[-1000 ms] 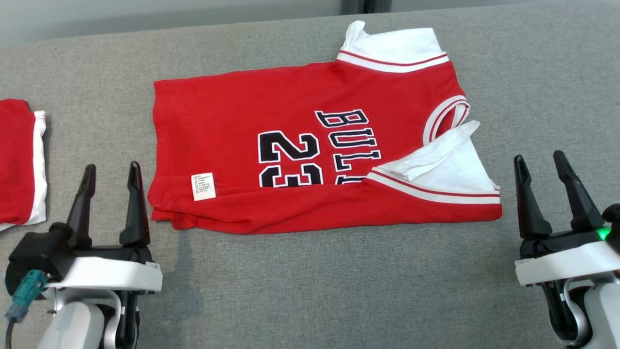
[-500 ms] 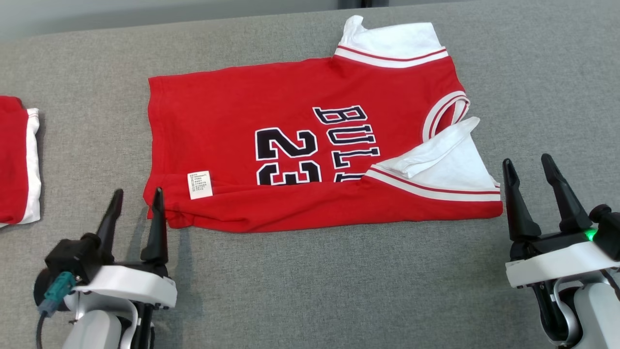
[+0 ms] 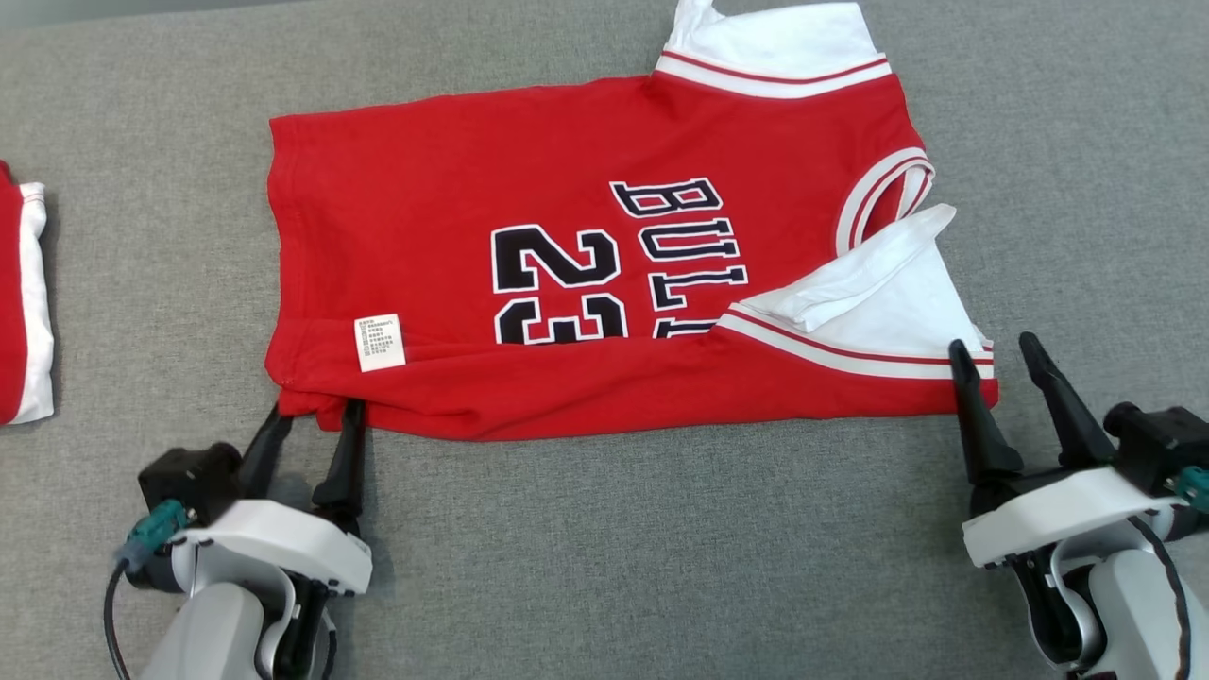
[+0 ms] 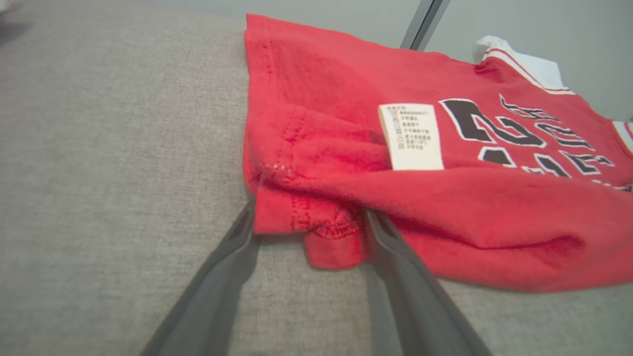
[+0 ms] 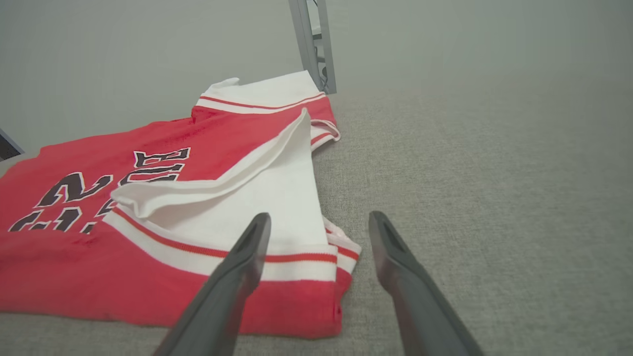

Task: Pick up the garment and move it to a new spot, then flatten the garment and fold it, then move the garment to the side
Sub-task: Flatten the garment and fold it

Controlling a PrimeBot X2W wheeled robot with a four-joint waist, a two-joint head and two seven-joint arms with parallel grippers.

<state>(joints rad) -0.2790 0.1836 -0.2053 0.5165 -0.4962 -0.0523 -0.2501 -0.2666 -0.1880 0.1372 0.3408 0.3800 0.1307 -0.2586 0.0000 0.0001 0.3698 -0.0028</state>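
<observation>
With left gripper (image 3: 316,416), right gripper (image 3: 994,348) unclenched at near corners of red jersey (image 3: 472,189), could pinch just one layer of seemingly doubled hem (image 4: 321,232).

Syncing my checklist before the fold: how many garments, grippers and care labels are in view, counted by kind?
Garments: 2, the red jersey and a red-and-white garment at the left edge.
Grippers: 2, the left gripper and the right gripper, both open.
Care labels: 1, a white care label on the jersey.
Total: 5.
</observation>
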